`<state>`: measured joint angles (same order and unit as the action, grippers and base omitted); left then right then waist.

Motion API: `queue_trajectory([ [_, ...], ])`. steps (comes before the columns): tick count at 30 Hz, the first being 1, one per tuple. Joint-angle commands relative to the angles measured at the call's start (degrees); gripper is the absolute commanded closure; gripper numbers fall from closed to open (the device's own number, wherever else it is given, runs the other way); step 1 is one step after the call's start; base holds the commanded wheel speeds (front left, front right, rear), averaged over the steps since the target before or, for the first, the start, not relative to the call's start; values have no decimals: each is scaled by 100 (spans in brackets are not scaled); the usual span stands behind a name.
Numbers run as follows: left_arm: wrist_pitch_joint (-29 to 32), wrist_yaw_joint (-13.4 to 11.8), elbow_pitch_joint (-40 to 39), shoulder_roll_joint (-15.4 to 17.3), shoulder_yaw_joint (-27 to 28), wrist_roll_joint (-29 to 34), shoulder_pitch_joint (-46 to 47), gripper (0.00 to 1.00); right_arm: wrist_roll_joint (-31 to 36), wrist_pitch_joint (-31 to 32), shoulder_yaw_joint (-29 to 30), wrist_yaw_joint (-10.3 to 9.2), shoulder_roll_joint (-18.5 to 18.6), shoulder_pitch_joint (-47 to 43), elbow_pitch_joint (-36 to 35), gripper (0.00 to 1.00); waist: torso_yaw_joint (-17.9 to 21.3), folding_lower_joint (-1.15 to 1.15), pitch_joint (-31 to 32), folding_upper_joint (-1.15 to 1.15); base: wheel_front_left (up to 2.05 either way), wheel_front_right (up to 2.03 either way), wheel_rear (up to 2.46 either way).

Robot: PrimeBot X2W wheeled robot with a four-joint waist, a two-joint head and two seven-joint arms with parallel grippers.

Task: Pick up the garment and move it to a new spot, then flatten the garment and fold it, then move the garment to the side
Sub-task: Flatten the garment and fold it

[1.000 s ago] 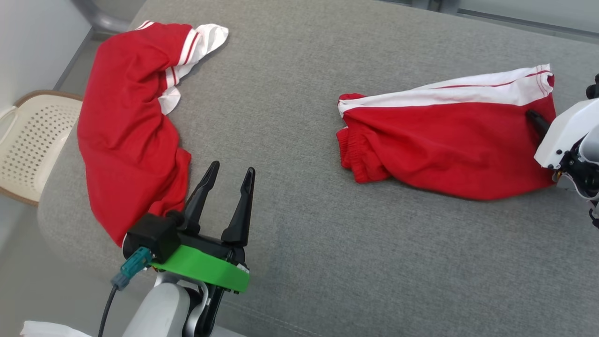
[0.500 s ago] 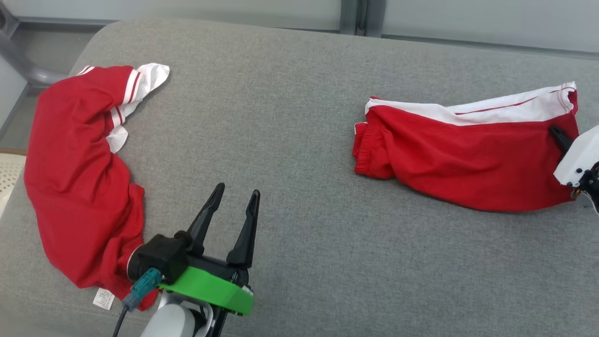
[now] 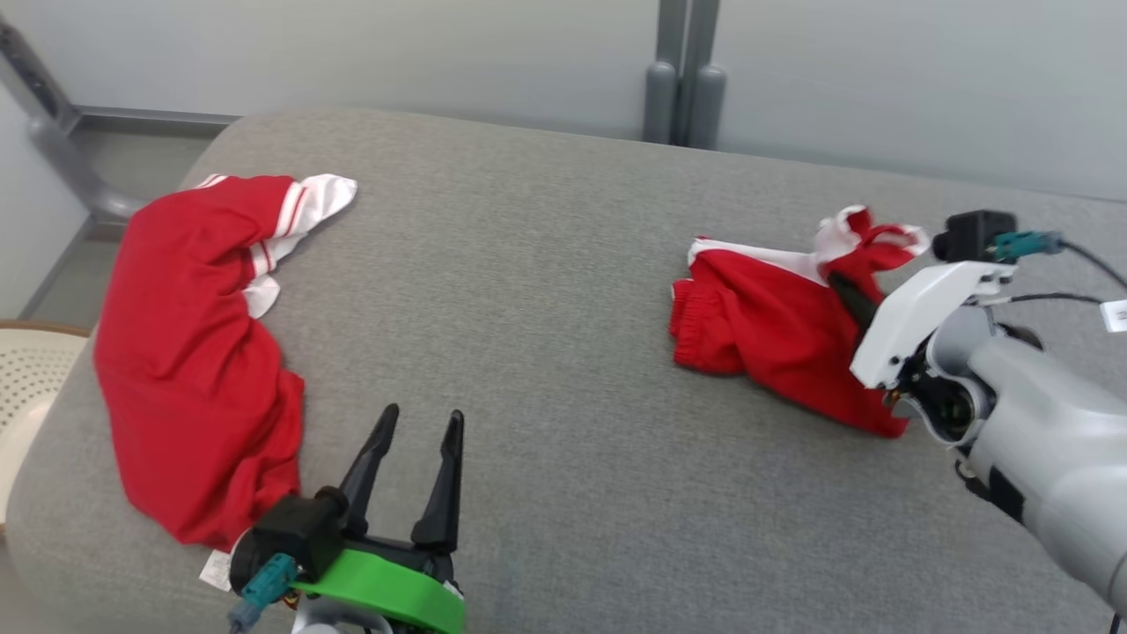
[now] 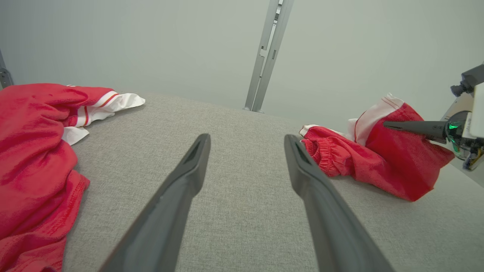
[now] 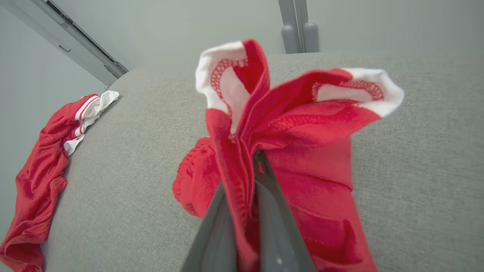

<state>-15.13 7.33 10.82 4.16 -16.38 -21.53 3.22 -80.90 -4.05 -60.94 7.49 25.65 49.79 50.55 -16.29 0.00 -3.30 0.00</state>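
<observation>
The garment [image 3: 766, 326], red shorts with a white side stripe, lies bunched on the right of the grey cushion. My right gripper [image 3: 841, 286] is shut on its leg-hem end, which is lifted off the surface; the waistband end rests on the cushion. In the right wrist view the red cloth [image 5: 302, 124] is pinched between the fingers [image 5: 257, 158], and the white-edged hem fans out above them. The left wrist view shows the garment [image 4: 378, 166] at right. My left gripper [image 3: 421, 418] stands open over bare cushion at the front left, its fingers [image 4: 246, 139] holding nothing.
A second red garment with white striped trim [image 3: 194, 352] lies along the cushion's left side, close to my left gripper. A perforated cream basket [image 3: 26, 370] stands beyond the left edge. Grey wall posts [image 3: 682, 97] rise behind the cushion [image 3: 563, 352].
The head camera has shifted. My right gripper has raised the garment's hem end and drawn it left toward the waistband, so the stretched-out shorts are now bunched. The left gripper stays open.
</observation>
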Motion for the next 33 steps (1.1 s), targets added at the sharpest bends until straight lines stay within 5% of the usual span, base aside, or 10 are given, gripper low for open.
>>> queue_trajectory([
  [1,-2,20,23,-30,-74,32,-65,0,-5,65,-41,0,-85,-61,148,100,-360,0,131,0,0,0,0],
  [16,-1,20,133,-88,-391,-67,129,0,360,314,-361,0,-746,671,1703,100,-1172,0,-195,0,0,0,0],
  [17,-1,20,142,-93,-390,-78,143,0,372,388,-389,0,-782,695,1784,97,-1174,0,-226,0,0,0,0],
  [18,-1,20,151,-95,-391,-87,153,0,405,429,-415,0,-810,734,1844,60,-1171,0,-248,0,0,0,0],
  [19,-1,20,161,-95,-391,-93,155,0,415,433,-426,0,-848,772,1877,52,-1161,0,-258,0,0,0,0],
  [20,-1,19,171,-95,-381,-96,151,0,420,431,-435,0,-898,802,1898,0,-1139,0,-264,0,0,0,0],
  [27,-2,20,203,-100,-269,-66,111,0,542,93,-571,0,-1000,708,1497,0,-774,0,-150,0,0,0,0],
  [33,-2,20,143,-93,-136,-5,30,0,656,-611,-607,-1,-704,635,862,0,-258,0,-50,0,0,0,0],
])
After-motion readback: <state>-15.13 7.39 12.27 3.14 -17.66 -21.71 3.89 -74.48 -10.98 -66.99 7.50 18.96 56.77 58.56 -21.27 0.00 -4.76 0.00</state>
